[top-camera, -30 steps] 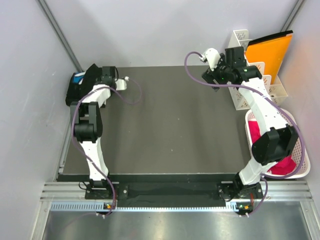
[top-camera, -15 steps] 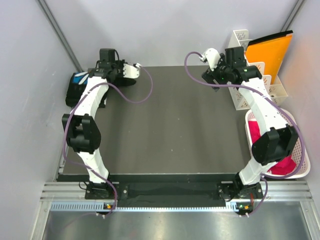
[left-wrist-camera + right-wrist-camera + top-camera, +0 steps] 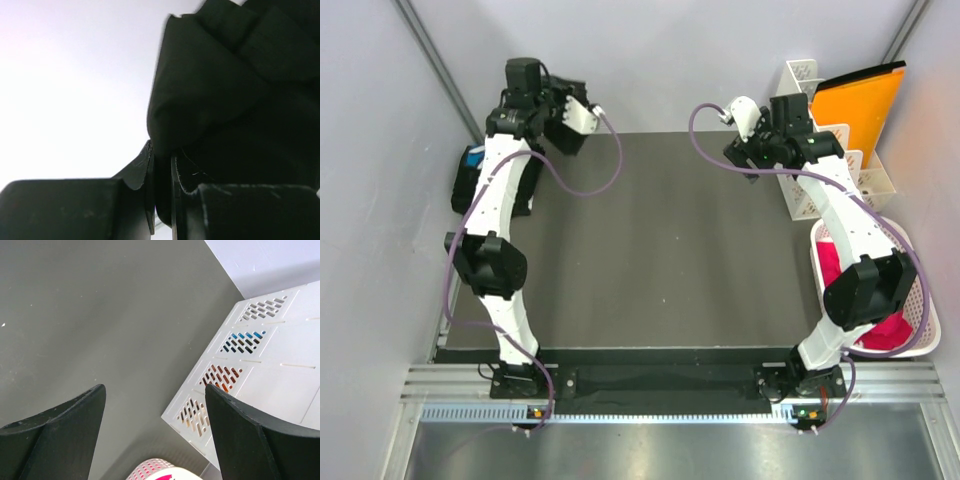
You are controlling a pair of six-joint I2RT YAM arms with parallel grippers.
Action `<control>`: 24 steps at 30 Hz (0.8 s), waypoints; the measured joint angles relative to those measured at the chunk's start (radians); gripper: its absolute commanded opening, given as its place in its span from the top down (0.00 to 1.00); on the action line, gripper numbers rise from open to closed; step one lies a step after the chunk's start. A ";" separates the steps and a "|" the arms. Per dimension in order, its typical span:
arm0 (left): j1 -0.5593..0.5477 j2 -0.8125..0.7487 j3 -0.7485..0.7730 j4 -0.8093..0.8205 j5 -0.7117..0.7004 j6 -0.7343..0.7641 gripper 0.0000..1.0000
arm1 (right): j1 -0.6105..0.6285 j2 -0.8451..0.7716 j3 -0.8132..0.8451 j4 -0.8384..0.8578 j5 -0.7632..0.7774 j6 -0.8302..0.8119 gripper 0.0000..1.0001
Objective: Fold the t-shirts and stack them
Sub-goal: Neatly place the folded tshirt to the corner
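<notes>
Black t-shirts (image 3: 470,188) lie in a heap at the table's far left edge, with a blue print (image 3: 475,155) showing on top. My left gripper (image 3: 520,125) is raised above the heap at the back left. In the left wrist view it (image 3: 162,170) is shut on a fold of black t-shirt cloth (image 3: 215,75), which fills the right of that view. My right gripper (image 3: 746,160) is open and empty above the table's far right; in its wrist view the table, the white rack and the edge of the basket show between its fingers.
The dark grey table (image 3: 660,250) lies between the arms. A white perforated rack (image 3: 820,190) with an orange folder (image 3: 860,100) stands at the back right; the rack also shows in the right wrist view (image 3: 260,370). A white basket (image 3: 920,300) holds pink cloth.
My left arm has lifted from the heap and swung up toward the back wall with black cloth in its jaws. The right arm has not moved.
</notes>
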 measured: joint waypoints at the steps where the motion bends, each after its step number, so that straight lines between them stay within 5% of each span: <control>1: 0.008 0.023 0.045 0.018 -0.009 0.031 1.00 | 0.000 0.000 0.000 0.000 0.000 0.000 0.20; 14: 0.290 0.348 0.182 0.231 -0.010 0.142 1.00 | 0.000 0.000 -0.016 0.000 0.000 0.001 0.20; 24: 0.405 0.544 0.267 0.597 0.360 0.153 1.00 | 0.000 0.000 -0.022 0.001 -0.005 0.002 0.20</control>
